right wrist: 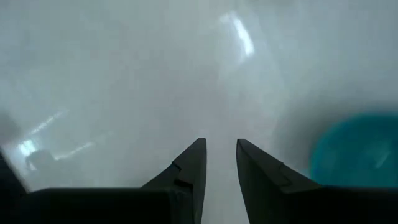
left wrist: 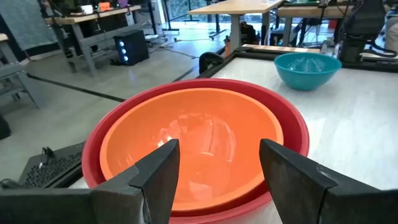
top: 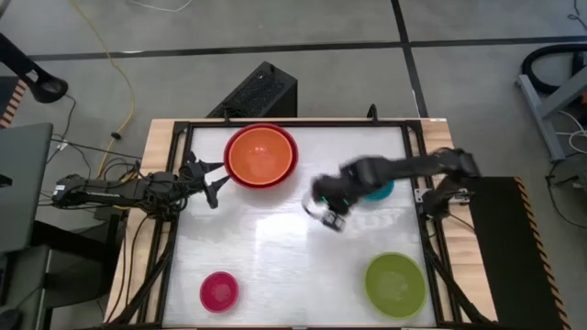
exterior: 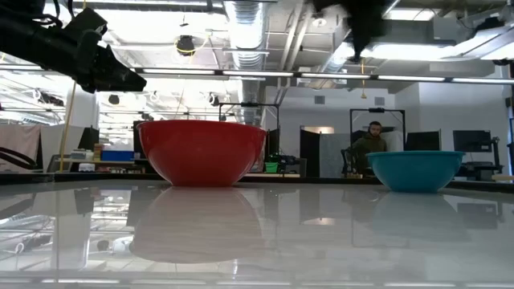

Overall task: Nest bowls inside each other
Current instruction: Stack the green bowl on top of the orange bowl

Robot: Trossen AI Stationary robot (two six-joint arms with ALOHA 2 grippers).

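Note:
An orange bowl (top: 260,154) sits nested in the red bowl (top: 292,165) at the table's far middle. To their right stands a teal bowl (top: 381,192), partly under my right arm. The lime green bowl (top: 395,284) rests at the near right and the pink bowl (top: 219,291) at the near left. My left gripper (top: 218,181) is open, level, just left of the red bowl and off it. My right gripper (top: 328,213) points down over bare table left of the teal bowl (right wrist: 357,152), its fingers a little apart around nothing.
A black frame (top: 174,183) runs along the table's left, far and right edges. Bare white tabletop (top: 293,266) lies between the pink and green bowls. In the low view a person (exterior: 371,144) sits in the room behind the table.

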